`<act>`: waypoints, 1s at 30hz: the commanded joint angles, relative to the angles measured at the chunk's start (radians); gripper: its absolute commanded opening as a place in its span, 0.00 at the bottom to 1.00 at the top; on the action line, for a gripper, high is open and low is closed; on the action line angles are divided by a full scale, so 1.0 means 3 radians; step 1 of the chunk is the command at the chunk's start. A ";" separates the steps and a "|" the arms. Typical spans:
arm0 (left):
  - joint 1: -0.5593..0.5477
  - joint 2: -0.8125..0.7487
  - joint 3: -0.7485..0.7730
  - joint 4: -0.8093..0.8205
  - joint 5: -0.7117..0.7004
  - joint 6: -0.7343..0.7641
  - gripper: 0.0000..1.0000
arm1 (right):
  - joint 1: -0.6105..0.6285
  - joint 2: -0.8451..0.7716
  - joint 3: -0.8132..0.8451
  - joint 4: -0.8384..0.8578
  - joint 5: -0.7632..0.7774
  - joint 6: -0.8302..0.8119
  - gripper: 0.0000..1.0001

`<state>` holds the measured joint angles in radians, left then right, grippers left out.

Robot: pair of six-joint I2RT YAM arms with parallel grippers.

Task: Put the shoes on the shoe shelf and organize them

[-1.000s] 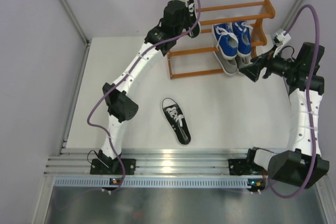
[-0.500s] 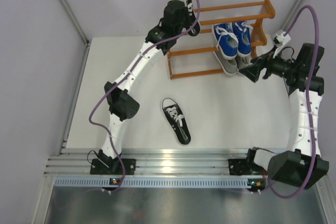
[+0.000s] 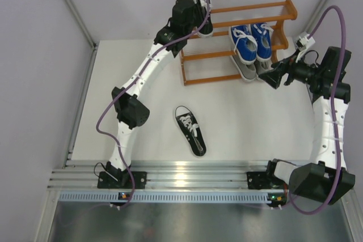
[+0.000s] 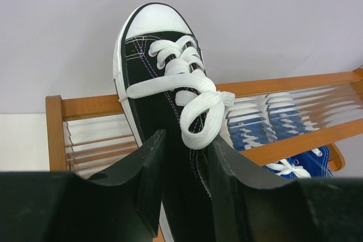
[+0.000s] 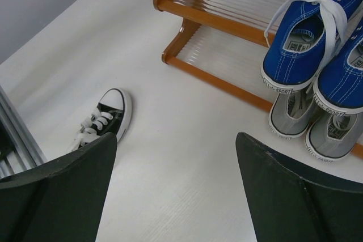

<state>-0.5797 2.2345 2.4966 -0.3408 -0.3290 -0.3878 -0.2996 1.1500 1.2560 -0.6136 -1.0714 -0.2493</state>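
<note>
Black shoe (image 4: 161,77) shifted over shelf (image 4: 96,106), between fingers (image 4: 144,168) of left end effector (image 4: 186,140)

One camera sits high up at the near side and looks down on the whole desk (image 3: 238,117). The left wrist camera is very close to a black shoe (image 4: 153,60) and faces far, over the shoe shelf (image 4: 85,106). The right wrist camera looks left, low over the desk. All three see the shelf and the blue shoes (image 5: 295,49).
</note>
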 commanded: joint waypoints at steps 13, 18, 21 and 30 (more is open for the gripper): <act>0.0025 -0.0627 -0.0007 0.0226 0.0335 -0.0226 0.70 | 0.0006 -0.0019 0.0139 -0.0122 -0.0187 -0.0273 0.86; 0.0040 -0.1046 -0.0329 0.0272 0.0478 -0.0308 0.80 | 0.0139 0.0083 0.0287 -0.0515 -0.0197 -0.0742 0.87; 0.0045 -0.1429 -0.0799 0.0272 0.0534 -0.0206 0.86 | 0.0425 0.0226 0.0466 -0.1189 -0.0095 -0.1448 0.88; 0.0112 -0.3264 -0.3513 0.0191 0.0162 -0.0348 0.98 | 0.2439 0.0268 -0.0228 -0.1045 0.1090 -0.1400 0.88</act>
<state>-0.5526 1.3796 1.6146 -0.2657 -0.2214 -0.4622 0.3088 1.2621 1.2491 -1.0027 -0.8948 -0.7052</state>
